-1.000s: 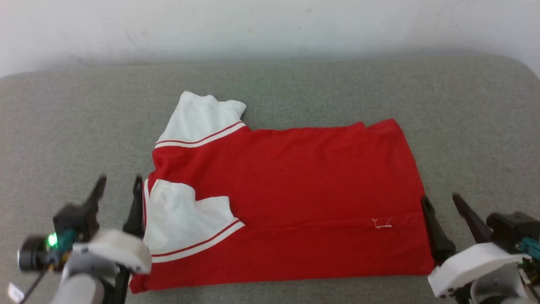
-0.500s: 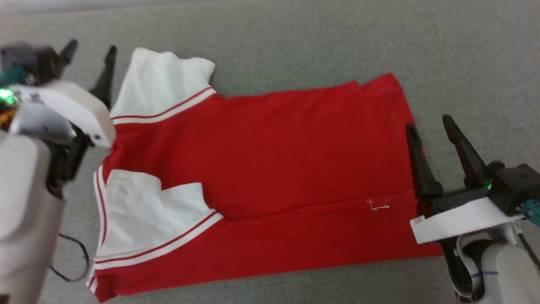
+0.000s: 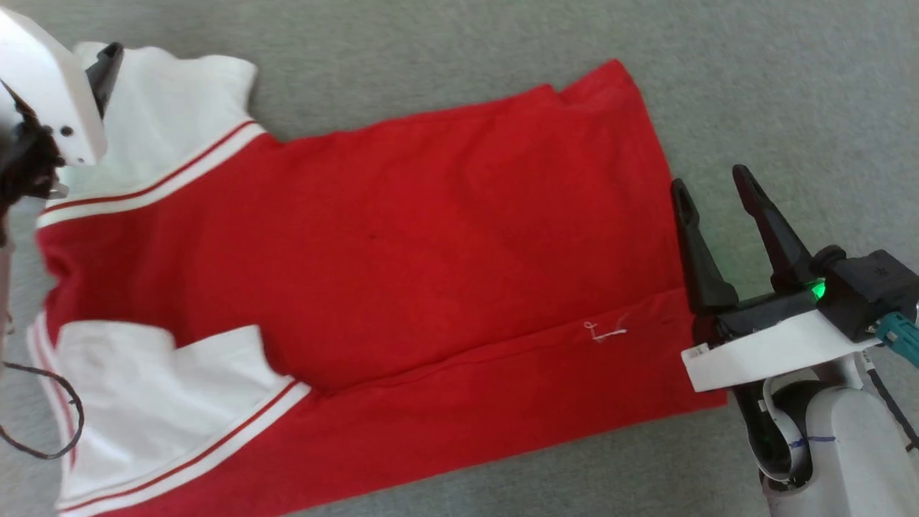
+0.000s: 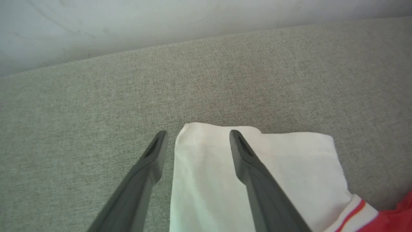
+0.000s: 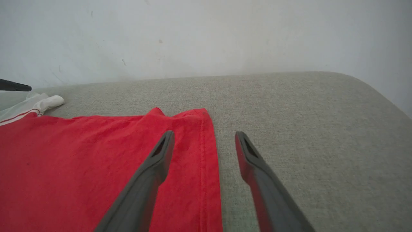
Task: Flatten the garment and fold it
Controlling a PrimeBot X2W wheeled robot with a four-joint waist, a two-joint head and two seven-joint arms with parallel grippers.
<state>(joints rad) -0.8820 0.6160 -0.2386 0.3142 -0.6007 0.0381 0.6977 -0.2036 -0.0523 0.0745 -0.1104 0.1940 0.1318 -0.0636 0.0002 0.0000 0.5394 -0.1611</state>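
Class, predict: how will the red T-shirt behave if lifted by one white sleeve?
Probably floppy: the T-shirt lies limp, its near sleeve folded over the body. It looks like thin cloth, so it is likely light and would drape when lifted. Pushed, it may bunch on the textured grey surface.

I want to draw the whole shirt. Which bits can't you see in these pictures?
- The shirt, lower left corner: head view, cut off by the picture's edges.
- Its underside: every view, it faces the grey cushion.
- The left gripper: head view, mostly behind its white wrist cover.
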